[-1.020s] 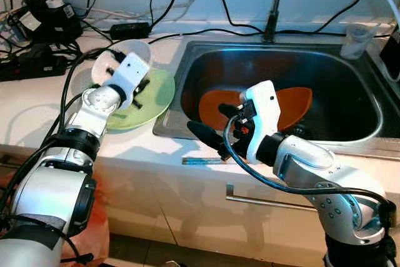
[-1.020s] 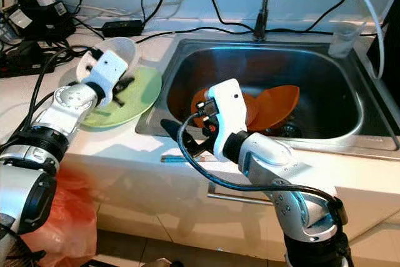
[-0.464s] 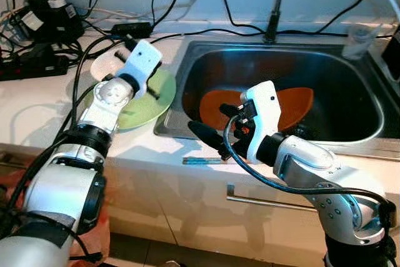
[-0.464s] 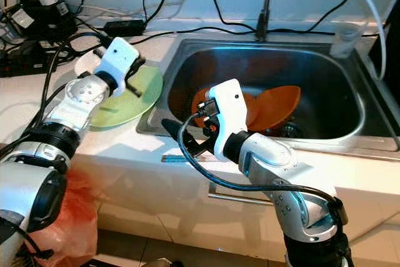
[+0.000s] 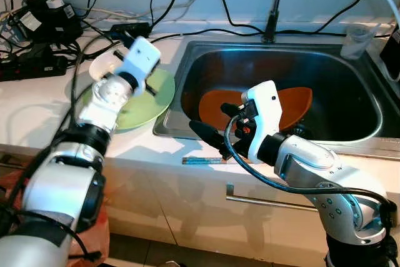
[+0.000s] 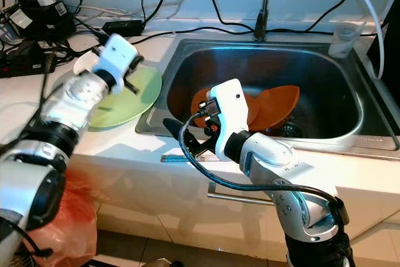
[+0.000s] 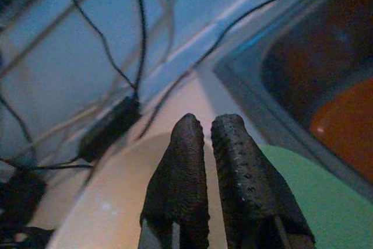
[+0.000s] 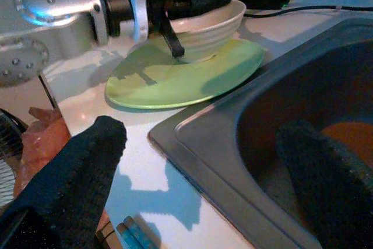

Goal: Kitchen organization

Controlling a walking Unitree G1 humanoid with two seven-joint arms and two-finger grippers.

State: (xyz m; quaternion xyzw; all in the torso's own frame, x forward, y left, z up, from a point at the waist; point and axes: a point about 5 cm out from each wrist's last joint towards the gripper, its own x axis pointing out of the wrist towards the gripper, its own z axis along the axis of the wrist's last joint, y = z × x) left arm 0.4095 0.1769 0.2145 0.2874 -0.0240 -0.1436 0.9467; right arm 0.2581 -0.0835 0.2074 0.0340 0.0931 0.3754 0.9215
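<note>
With the left claw [image 7: 211, 161] closed above the white bowl [image 8: 204, 27] sitting on the green plate [image 8: 186, 77] beside the sink [image 5: 187, 60] — and the right claw [image 8: 204, 179] hovering open over the counter [image 5: 37, 110] edge — a thin rim grip is risking slippage.

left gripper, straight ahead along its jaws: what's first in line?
Probably the black power adapter and cables by the back wall, past the white bowl's rim. The left gripper sits over that bowl; depth is unclear.
</note>
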